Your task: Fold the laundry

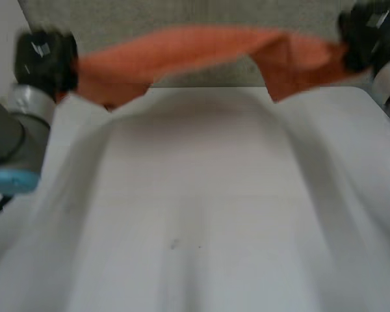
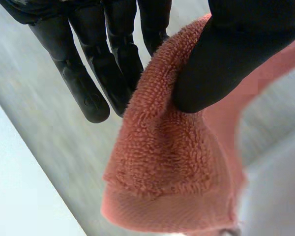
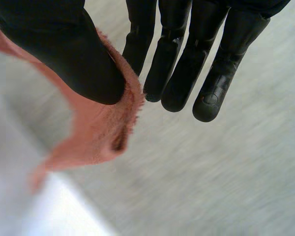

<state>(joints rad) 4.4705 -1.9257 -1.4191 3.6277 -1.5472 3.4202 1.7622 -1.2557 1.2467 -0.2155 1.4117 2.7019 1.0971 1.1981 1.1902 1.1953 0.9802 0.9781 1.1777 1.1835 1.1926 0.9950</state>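
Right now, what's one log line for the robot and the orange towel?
left hand: pinches one end of fluffy orange towel | right hand: pinches other end | towel: stretched aloft by far edge of white table

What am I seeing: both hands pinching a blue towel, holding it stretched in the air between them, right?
Not blue: the towel is orange, as the head view shows. The rest holds: the left hand and the right hand each pinch an end, stretching it in the air between them.

Left hand (image 1: 44, 60) and right hand (image 1: 365, 38) aloft, well apart, fingers (image 2: 115, 59) and thumb tight on towel (image 1: 195, 49).
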